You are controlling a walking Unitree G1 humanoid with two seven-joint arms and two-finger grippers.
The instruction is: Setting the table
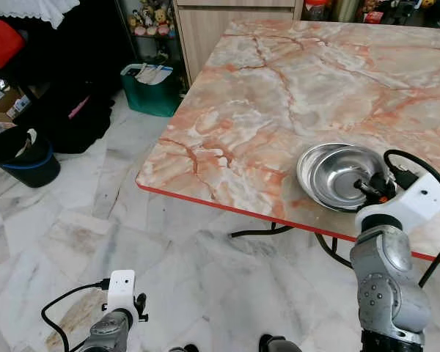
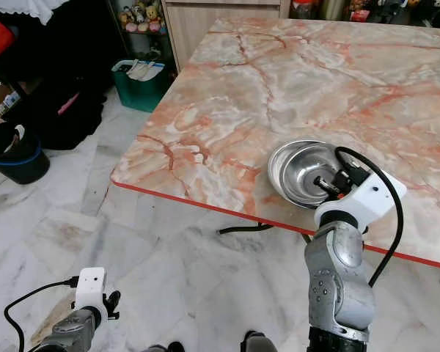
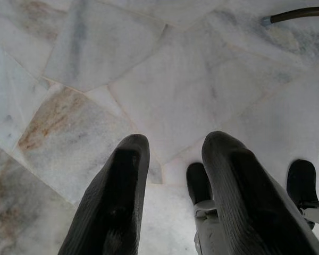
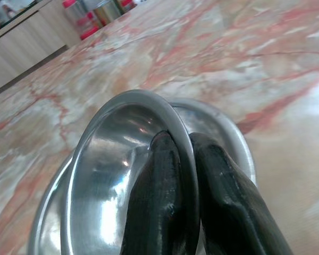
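A steel bowl [image 4: 111,175] sits tilted inside a second, wider steel dish [image 1: 337,174] near the front edge of the pink marble surface [image 1: 279,95], and the right gripper [image 4: 183,159] has its two black fingers [image 4: 154,196] pinching the upper bowl's rim, one inside and one outside. The left gripper [image 3: 173,180] hangs low over the pale marble floor [image 1: 169,257] with its fingers spread and nothing between them (the robot's own black feet show just beyond them). Farther off, past the surface's corner, stand a green bin [image 1: 152,89] and a dark bucket [image 1: 23,155].
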